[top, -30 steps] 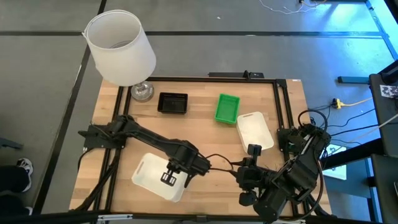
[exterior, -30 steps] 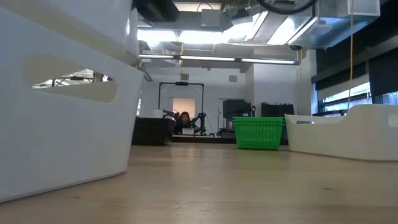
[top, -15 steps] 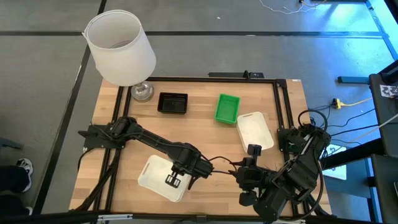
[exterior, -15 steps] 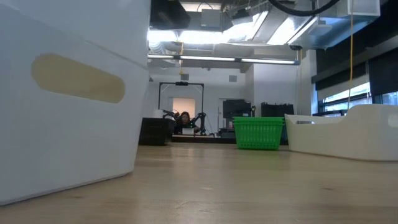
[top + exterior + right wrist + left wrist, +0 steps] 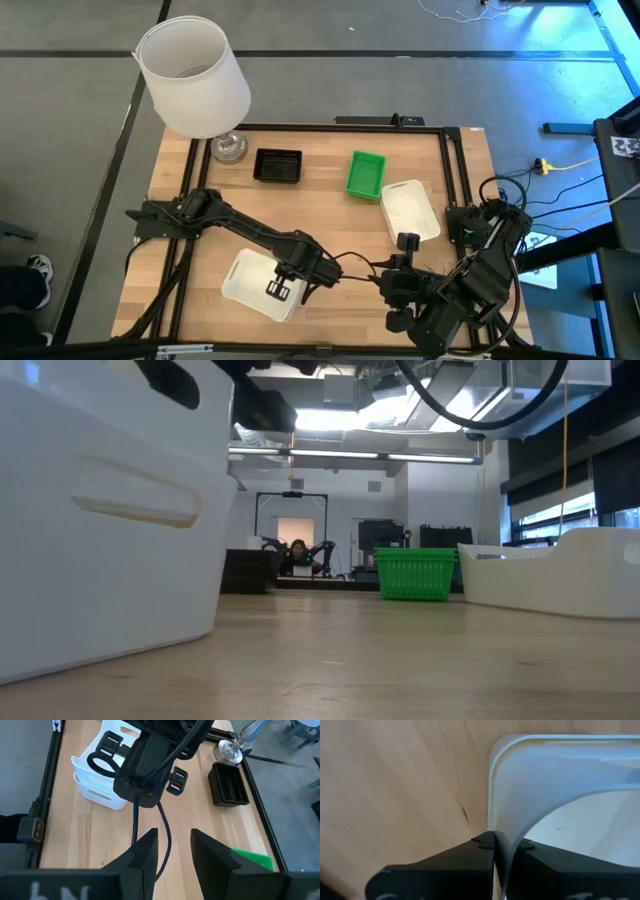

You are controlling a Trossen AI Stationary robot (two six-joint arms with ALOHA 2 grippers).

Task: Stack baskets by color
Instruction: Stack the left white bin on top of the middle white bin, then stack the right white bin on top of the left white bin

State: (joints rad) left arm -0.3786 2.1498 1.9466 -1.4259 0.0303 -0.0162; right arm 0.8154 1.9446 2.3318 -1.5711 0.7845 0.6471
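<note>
Left tool [image 5: 283,291], clamped on the rim of a white basket [image 5: 250,283] near the worktop's front edge; its mate [image 5: 410,211] lies toward the right edge.

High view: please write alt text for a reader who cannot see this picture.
From above, the left gripper is shut on the rim of a white basket at the table's near-left part. Farther back stand a black basket, a green basket and another white basket. The right gripper waits at the near right, jaws open.
</note>
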